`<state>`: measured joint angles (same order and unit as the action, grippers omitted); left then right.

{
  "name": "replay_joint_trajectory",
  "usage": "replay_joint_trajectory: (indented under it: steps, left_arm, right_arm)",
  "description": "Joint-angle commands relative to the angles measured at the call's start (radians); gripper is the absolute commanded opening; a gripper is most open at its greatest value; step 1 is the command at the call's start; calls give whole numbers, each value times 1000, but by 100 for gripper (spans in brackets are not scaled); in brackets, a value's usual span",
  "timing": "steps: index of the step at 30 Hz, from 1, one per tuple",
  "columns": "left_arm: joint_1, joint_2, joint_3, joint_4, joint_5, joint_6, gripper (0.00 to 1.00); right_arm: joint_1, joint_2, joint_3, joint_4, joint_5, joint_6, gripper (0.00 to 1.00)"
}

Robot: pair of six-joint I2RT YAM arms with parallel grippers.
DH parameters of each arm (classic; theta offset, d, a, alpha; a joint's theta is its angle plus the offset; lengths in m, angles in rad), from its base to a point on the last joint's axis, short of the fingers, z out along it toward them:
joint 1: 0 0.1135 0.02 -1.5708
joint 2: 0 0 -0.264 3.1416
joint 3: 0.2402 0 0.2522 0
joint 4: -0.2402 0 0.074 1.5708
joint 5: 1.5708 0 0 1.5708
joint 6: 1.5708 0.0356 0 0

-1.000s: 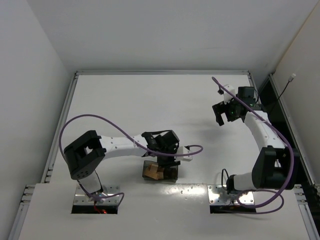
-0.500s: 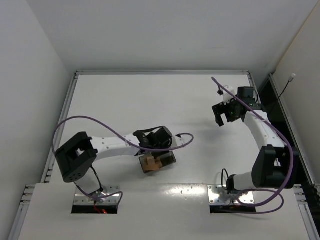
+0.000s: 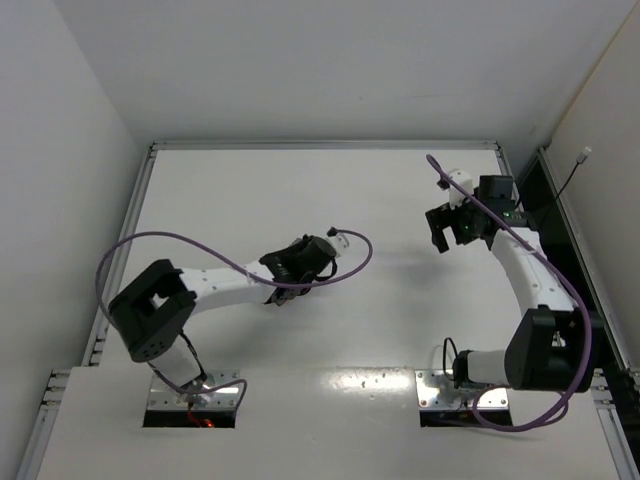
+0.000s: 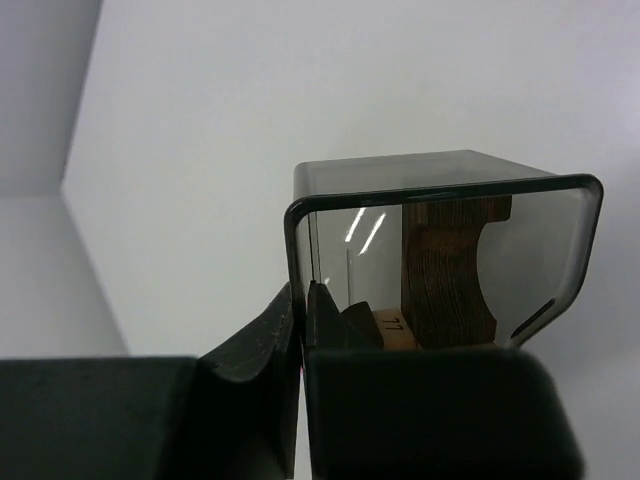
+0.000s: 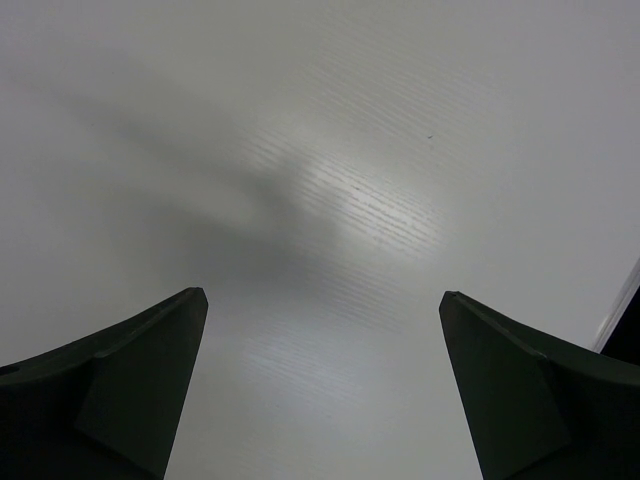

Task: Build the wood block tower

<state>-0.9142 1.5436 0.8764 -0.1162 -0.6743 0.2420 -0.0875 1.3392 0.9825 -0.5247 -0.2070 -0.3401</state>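
My left gripper [image 4: 300, 292] is shut on the left wall of a translucent grey bin [image 4: 430, 192] and holds it tipped on its side. Inside the bin are a dark brown wooden block [image 4: 445, 270] with a curved cut and a light tan block [image 4: 395, 328] marked with numerals. In the top view the left gripper [image 3: 285, 288] is at the table's middle left, and the wrist hides nearly all of the bin. No stacked tower shows in any view. My right gripper [image 3: 440, 238] is open and empty above the table at the right, and it also shows in the right wrist view [image 5: 322, 300].
The white table [image 3: 330, 190] is walled at the left, back and right. A purple cable [image 3: 150, 245] loops from the left arm. A dark gap [image 3: 545, 195] runs along the right edge.
My left arm has lifted the bin from near the front edge, tipped it over and swung it back and left. The right arm has barely moved.
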Motion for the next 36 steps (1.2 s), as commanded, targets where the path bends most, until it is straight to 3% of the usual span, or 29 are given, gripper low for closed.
replay_joint_trajectory:
  steps: [1, 6, 10, 12, 14, 15, 16, 17, 18, 20, 28, 36]
  left_arm:
    - [40, 122, 91, 142, -252, 51, 0]
    - [64, 286, 171, 338, -502, 161, 0]
    - [64, 398, 171, 699, -640, 345, 0]
    - [64, 467, 171, 858, -706, 506, 0]
    - [55, 512, 142, 1157, -732, 652, 0]
    - [55, 535, 130, 1279, -732, 830, 0]
    - [43, 579, 103, 1513, -732, 927, 0]
    - [43, 605, 90, 1637, -716, 1027, 0]
    - [34, 636, 90, 1753, -705, 1227, 0]
    - [25, 706, 99, 1974, -685, 1394, 0]
    - [-3, 704, 98, 1966, -673, 1453, 0]
    - [-23, 694, 197, 1966, -653, 1499, 0]
  right_arm:
    - [-1, -47, -27, 21, -28, 10, 100]
    - [-1, -66, -45, 22, -28, 10, 100]
    - [-1, -75, -56, 22, -19, 10, 100]
    - [-1, -75, -56, 22, -19, 10, 100]
    - [-1, -75, -65, 22, -19, 10, 100]
    - [-1, -75, -65, 22, -19, 10, 100]
    - [-1, -84, -65, 22, -9, 10, 100]
    - [-1, -84, -76, 22, -9, 10, 100]
    - [-1, -84, -76, 31, -9, 10, 100]
    - [-1, -84, -76, 31, -9, 10, 100]
    - [-11, -112, -108, 40, -9, 21, 100]
    - [-11, -121, -117, 49, -9, 21, 100]
